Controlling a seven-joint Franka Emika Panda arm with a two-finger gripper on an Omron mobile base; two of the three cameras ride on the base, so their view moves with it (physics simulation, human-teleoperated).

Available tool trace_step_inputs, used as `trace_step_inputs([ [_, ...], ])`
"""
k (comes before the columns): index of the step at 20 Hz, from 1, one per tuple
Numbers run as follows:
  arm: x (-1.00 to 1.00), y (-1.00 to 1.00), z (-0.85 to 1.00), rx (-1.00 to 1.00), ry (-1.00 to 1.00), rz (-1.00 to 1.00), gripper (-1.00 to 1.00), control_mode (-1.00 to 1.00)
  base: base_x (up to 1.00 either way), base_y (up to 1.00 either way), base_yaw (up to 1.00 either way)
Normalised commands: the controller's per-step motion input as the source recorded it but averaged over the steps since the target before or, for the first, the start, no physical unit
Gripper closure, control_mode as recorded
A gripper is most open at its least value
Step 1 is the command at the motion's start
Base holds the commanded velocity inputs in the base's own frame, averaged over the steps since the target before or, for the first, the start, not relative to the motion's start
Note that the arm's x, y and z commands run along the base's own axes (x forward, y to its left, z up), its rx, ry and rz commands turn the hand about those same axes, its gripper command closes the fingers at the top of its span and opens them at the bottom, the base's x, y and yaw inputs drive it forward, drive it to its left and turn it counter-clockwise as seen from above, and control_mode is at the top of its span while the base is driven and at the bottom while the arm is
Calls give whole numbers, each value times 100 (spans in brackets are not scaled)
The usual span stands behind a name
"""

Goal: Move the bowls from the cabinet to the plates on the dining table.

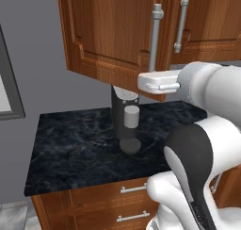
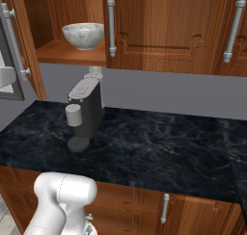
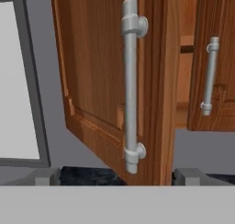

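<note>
Standing spread apart at the bottom of the hand view, the fingers point(image 3: 46, 177) are seen with nothing held between them, and the long silver handle point(image 3: 131, 85) of the swung-open cabinet door point(image 3: 92, 81) is framed in the gap between them. In the upper left of the right base view, the marbled bowl point(image 2: 83, 35) is seen on the cabinet shelf point(image 2: 67, 52). Below it, a dark coffee machine point(image 2: 84, 114) stands on the black marble desk point(image 2: 159, 142)

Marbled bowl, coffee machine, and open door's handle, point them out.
marbled bowl point(image 2: 83, 35), right base view, its outer side.
coffee machine point(image 2: 87, 111), right base view, its dark body.
door handle point(image 3: 130, 85), hand view, mid-bar.
</note>
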Motion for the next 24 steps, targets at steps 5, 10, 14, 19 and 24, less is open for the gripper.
trace_step_inputs([
  [5, -41, -36, 11, 6, 0, -2, -100, -100, 0, 0, 0],
  [10, -11, -54, 0, 13, 1, -5, -100, -100, 0, 0, 0],
  [14, -3, -65, 0, 17, 0, -8, -100, -100, 0, 0, 0],
  [19, 1, -58, 0, 12, 0, -7, -100, -100, 0, 0, 0],
  [24, 28, -34, 0, 22, 0, -4, -100, -100, 0, 0, 0],
])
